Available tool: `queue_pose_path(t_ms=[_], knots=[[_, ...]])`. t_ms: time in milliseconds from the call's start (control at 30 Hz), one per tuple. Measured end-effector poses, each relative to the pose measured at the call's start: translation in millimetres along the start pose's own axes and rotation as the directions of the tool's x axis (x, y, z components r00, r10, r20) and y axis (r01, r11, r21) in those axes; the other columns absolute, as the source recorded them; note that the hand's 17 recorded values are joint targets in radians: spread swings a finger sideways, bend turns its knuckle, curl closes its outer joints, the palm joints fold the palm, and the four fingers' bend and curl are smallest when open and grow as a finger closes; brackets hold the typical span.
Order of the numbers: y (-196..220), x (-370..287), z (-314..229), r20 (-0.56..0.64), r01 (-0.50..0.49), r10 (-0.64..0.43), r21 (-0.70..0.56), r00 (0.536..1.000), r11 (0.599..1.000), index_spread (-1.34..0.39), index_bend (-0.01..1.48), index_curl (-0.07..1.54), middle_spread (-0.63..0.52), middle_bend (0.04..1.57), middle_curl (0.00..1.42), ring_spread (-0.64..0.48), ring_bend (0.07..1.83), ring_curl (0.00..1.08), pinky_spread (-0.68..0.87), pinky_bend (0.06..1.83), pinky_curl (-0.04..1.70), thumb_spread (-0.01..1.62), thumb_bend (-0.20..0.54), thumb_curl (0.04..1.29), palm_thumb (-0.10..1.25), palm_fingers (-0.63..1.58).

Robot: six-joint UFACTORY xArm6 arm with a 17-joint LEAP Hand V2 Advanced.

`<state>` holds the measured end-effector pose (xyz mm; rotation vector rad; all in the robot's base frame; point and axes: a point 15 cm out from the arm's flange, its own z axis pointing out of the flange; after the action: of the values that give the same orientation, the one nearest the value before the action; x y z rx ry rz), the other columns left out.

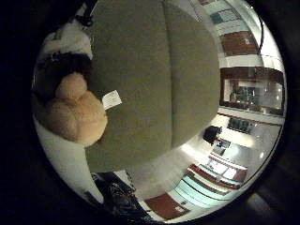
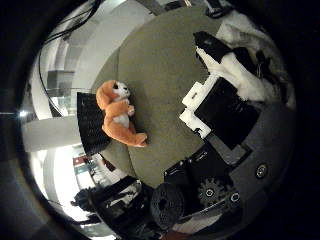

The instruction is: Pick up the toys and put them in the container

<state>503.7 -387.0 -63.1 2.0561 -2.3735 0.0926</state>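
The big green-grey cushion (image 1: 154, 79) fills most of both views, so the palm looks down on it from above. A dark mesh container (image 2: 91, 124) sits at the cushion's edge. An orange and white toy dog (image 2: 118, 114) lies on the cushion, leaning against the container but not inside it. A tan plush toy (image 1: 75, 112) with a small white tag (image 1: 111, 99) lies close to the palm. The hand (image 2: 220, 107) holds nothing, and its fingers look loose, not curled.

The tan toy is soft and round, so it may squish and slip out of a weak grab. A bump could push the dog off the cushion's edge.
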Motion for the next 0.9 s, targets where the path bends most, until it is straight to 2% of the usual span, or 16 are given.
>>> queue_pose_path(t_ms=[533,900], knots=[[7,-1,-69,-0.004,0.005,-0.005,0.001,1.0,1.0,-0.24,1.13,0.84,-0.15,1.3,0.83,-0.24,1.32,0.79,-0.16,1.46,0.79,0.92,-0.014,0.76,1.06,1.1],[17,-85,-130,0.007,0.113,-0.114,0.011,0.994,0.993,-0.24,1.13,0.84,-0.15,1.3,0.82,-0.24,1.32,0.8,-0.17,1.42,0.84,0.9,-0.015,0.79,1.05,1.1]])
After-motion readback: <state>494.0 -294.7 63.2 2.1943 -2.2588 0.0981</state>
